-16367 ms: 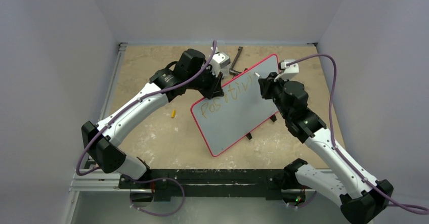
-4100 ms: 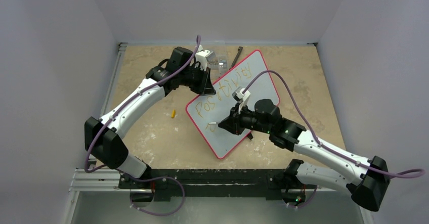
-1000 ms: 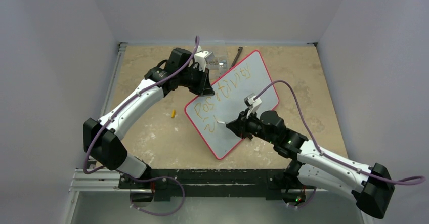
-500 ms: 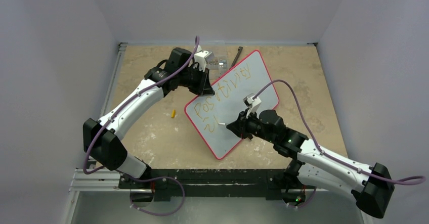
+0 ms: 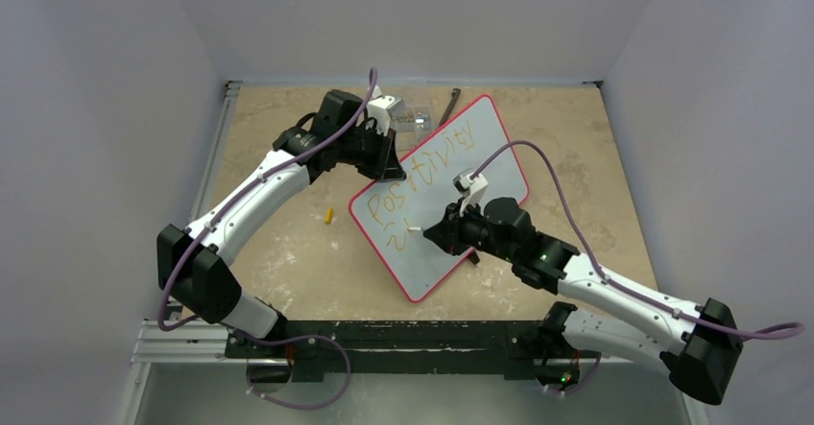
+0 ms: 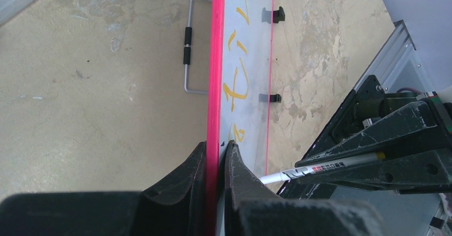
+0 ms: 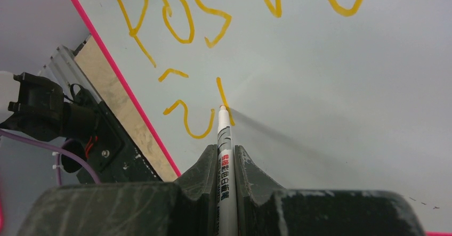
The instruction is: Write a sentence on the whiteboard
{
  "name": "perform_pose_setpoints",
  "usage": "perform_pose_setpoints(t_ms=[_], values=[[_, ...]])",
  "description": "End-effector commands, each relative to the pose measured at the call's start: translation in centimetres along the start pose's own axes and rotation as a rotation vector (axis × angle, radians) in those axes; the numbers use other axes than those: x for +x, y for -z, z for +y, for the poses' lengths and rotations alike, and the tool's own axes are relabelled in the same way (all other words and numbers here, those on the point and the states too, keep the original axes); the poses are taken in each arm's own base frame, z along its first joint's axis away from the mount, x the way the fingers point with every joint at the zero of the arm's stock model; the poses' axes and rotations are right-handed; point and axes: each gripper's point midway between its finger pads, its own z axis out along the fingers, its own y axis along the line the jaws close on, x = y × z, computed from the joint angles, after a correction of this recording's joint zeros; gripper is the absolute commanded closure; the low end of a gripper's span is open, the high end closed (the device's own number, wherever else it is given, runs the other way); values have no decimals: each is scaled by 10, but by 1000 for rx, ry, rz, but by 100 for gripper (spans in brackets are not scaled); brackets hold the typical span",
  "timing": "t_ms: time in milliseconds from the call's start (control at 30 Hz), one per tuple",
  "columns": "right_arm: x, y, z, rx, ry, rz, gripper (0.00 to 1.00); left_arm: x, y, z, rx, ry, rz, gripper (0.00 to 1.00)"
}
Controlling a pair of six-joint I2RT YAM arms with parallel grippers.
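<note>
Robot lab test cell; plain grey walls [image 5: 106, 108] box in beige table [image 5: 288, 262]; aluminium rail [image 5: 182, 348] at front

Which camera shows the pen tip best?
The right wrist view: the pen sits close and centered, its tip touching the whiteboard beside the yellow writing. The left wrist view shows it sideways in a corner, tip small. The top view shows only a tiny white sliver.

The whiteboard [image 7: 330, 87] is gleaming glossy and smooth, the worktop [image 5: 288, 252] is looking matt and stony, the fingers [image 7: 196, 180] are showing grainy black, the marker [image 7: 224, 151] smooth plastic
</note>
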Motion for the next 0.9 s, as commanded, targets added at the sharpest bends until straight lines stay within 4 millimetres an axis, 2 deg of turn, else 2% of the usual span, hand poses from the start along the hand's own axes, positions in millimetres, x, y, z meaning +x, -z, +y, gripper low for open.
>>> perform_pose_setpoints(t_ms=[0, 433, 633, 867], values=[[-30, -4, -8, 74, 18, -89, 100, 23, 8, 31, -167, -14, 73, 100], [-45, -4, -20, 162, 9, -127, 100, 23, 9, 30, -166, -15, 69, 100], [-35, 0, -27, 191, 2, -103, 100, 23, 10, 30, -168, -17, 68, 100], [-11, 8, -34, 195, -27, -67, 100, 22, 10, 30, -170, -19, 65, 100]])
